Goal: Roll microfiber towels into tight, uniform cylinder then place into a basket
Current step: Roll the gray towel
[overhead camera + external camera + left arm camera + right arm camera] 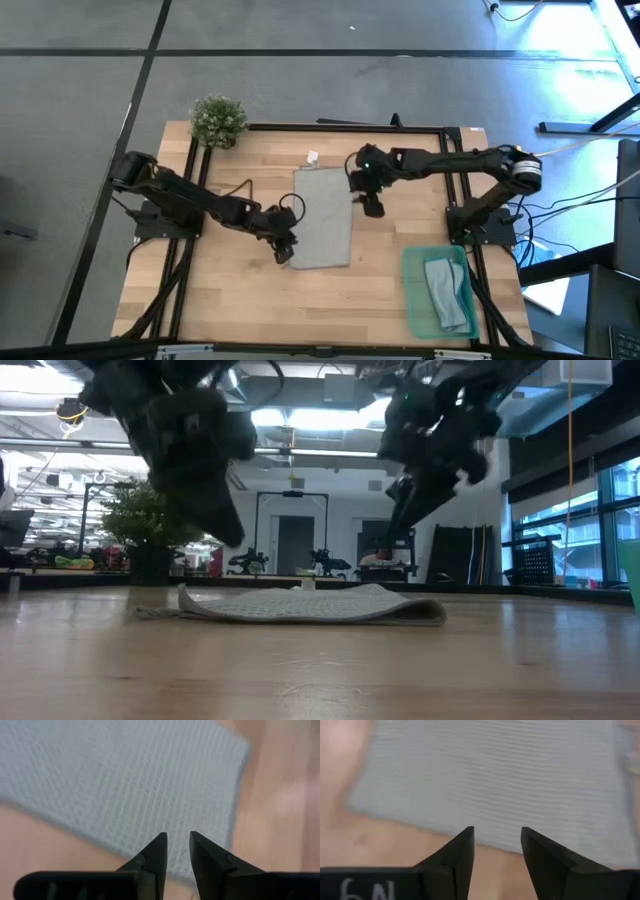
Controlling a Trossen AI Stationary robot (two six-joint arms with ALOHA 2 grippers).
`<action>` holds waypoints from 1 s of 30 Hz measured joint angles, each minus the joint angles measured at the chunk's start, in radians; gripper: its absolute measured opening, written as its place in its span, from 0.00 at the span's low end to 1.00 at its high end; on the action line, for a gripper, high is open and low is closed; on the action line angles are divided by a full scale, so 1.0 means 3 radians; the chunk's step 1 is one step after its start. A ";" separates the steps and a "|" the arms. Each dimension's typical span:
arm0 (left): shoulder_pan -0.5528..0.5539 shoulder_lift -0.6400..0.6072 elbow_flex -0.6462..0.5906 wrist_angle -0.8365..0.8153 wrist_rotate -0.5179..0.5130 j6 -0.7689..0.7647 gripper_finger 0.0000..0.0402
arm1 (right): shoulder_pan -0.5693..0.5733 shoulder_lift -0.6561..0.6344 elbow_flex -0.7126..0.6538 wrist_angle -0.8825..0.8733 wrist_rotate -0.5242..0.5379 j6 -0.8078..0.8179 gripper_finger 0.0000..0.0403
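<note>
A light grey microfiber towel lies spread flat on the wooden table's middle. It also shows in the low view as the grey towel. My left gripper hangs open just above the towel's near left corner, with nothing between its fingers. My right gripper hangs open above the towel's right edge, also with nothing in it. In the low view both grippers stand clear above the cloth. A pale blue towel lies in the green basket at the near right.
A small bushy plant stands at the table's far left corner. A small white scrap lies just beyond the towel's far edge. Bare wood shows left of the towel and along the near edge.
</note>
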 joint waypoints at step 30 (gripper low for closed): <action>-0.0108 -0.0826 0.0005 -0.0682 -0.0388 0.0229 0.19 | 0.1472 0.0701 -0.0277 0.1134 -0.0220 -0.0061 0.40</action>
